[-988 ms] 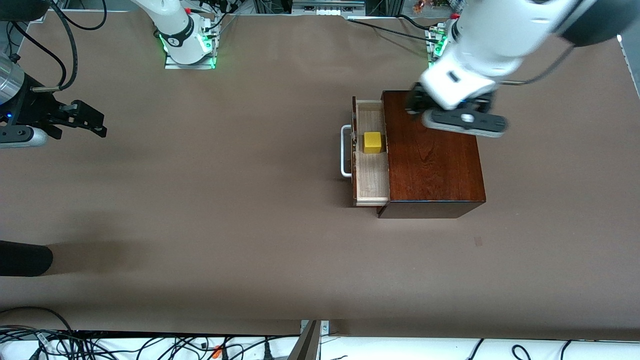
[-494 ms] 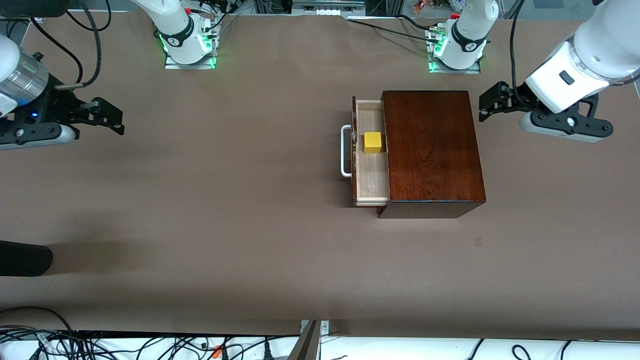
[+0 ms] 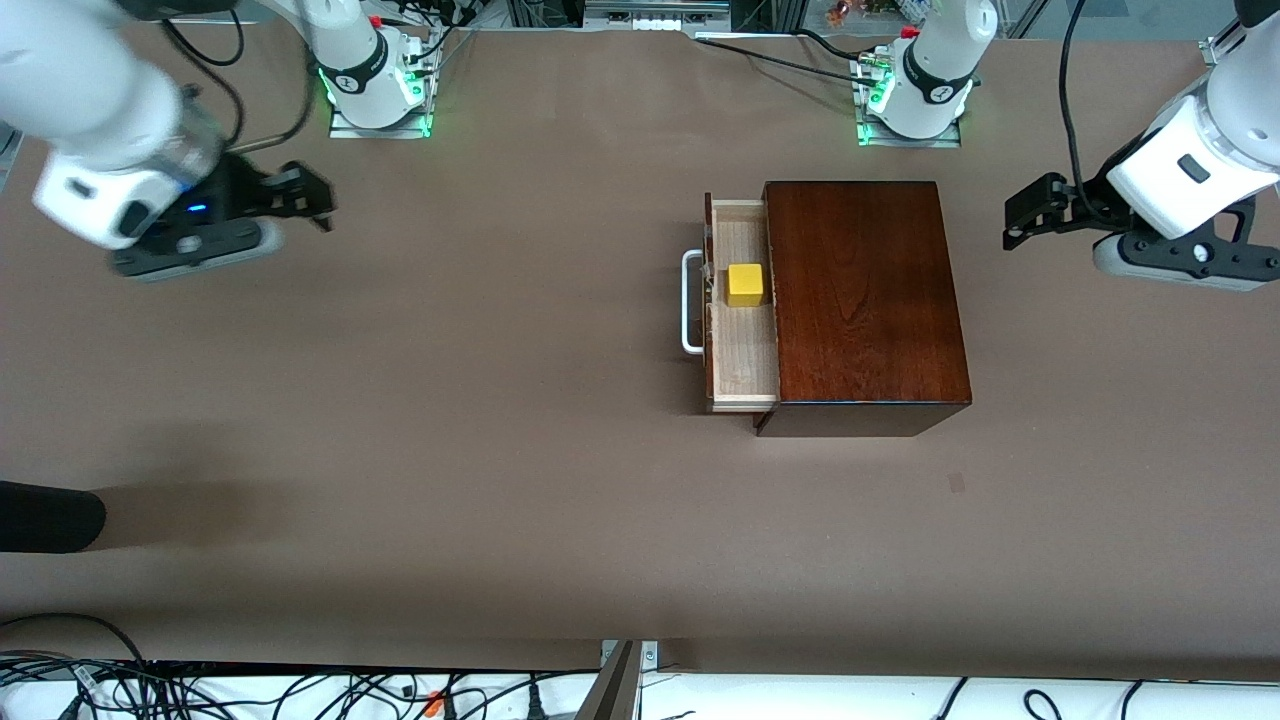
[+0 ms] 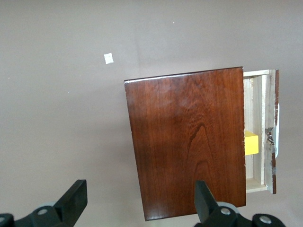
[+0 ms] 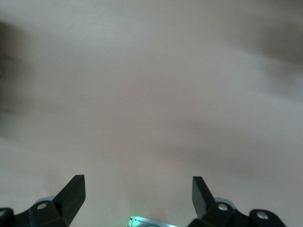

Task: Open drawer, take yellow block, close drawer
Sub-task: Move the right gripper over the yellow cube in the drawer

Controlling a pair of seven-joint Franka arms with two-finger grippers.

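Note:
The dark reddish-brown wooden box (image 3: 865,300) stands toward the left arm's end of the table. Its drawer (image 3: 742,350) is pulled partly out, with a white handle (image 3: 688,302). The yellow block (image 3: 746,285) sits in the drawer's pale interior. In the left wrist view the box (image 4: 184,142), the drawer (image 4: 259,127) and the block (image 4: 251,143) also show. My left gripper (image 3: 1025,212) is open and empty in the air over bare table beside the box. My right gripper (image 3: 305,195) is open and empty over bare table at the right arm's end.
Both arm bases (image 3: 375,85) (image 3: 915,90) stand along the table's edge farthest from the front camera. A small pale mark (image 3: 957,483) lies on the brown table nearer the front camera than the box. Cables (image 3: 200,690) run along the nearest edge.
My left gripper has moved off the box top to the table beside it. My right gripper has moved toward the table's middle. The drawer and block have not moved.

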